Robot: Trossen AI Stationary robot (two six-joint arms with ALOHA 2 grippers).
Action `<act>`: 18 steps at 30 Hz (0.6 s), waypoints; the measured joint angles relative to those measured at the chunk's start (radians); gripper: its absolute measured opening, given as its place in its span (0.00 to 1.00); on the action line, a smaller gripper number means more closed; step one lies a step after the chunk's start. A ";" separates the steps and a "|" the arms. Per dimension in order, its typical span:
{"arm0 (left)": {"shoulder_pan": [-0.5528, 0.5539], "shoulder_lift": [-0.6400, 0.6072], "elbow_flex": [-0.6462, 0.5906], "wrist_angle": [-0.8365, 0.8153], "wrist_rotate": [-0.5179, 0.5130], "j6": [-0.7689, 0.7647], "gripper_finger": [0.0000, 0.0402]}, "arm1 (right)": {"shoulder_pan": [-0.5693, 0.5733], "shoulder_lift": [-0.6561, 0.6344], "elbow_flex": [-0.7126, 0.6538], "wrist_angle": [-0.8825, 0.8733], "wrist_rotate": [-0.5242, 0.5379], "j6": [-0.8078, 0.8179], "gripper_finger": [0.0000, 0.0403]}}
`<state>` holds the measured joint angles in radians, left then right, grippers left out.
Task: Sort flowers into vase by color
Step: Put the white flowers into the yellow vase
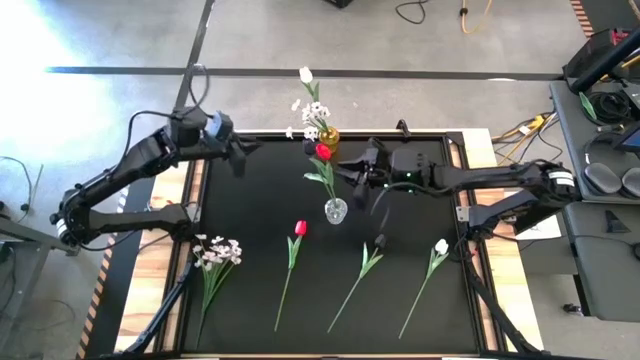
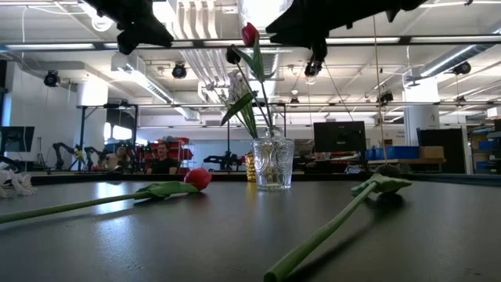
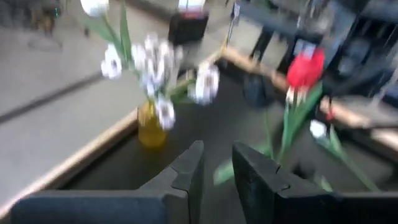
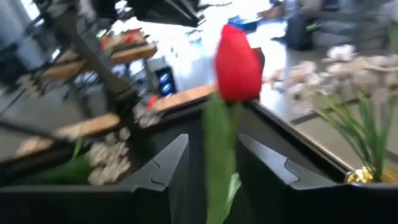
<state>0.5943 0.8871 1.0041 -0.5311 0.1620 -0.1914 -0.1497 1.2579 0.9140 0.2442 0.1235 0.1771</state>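
Note:
A red tulip (image 1: 322, 151) (image 4: 238, 65) stands with its stem in a clear glass vase (image 1: 335, 210) (image 2: 273, 163) in the middle of the black mat. My right gripper (image 1: 352, 172) (image 4: 212, 168) is open, level with the stem just below the head, its fingertips close to it. A yellow vase (image 1: 328, 137) (image 3: 151, 127) behind holds white blossoms and a white tulip. My left gripper (image 1: 243, 160) (image 3: 217, 168) hovers at the mat's far left, slightly open and empty. A white spray (image 1: 217, 250), red tulip (image 1: 299, 229), dark tulip (image 1: 380, 242) and white tulip (image 1: 441, 246) lie flat. My right gripper comes level from the table's right at the red tulip's stem (image 4: 217, 155) just under the head. The stem stands by the tips of the open fingers, and I cannot tell whether a finger touches it. The tulip's lower end sits in the clear vase.
The lying flowers are spread along the mat's near half, stems pointing toward the near edge. The two vases stand close together, the yellow one at the far edge. Wooden table borders (image 1: 165, 240) flank the mat. People sit in the room beyond, in the low view.

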 joint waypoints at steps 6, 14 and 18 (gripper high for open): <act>-0.125 0.018 0.051 -0.217 -0.041 -0.111 0.04 | -0.052 -0.063 0.137 -0.321 -0.175 -0.087 0.19; -0.402 0.086 0.049 -0.380 -0.121 -0.407 0.00 | -0.095 -0.080 0.282 -0.552 -0.185 -0.230 0.03; -0.548 0.130 0.048 -0.460 -0.110 -0.600 0.00 | -0.121 -0.084 0.292 -0.622 -0.195 -0.230 0.02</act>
<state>0.0467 1.0169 1.0523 -0.9914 0.0522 -0.7915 -0.2704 1.1740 1.2060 -0.3773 -0.0714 -0.0532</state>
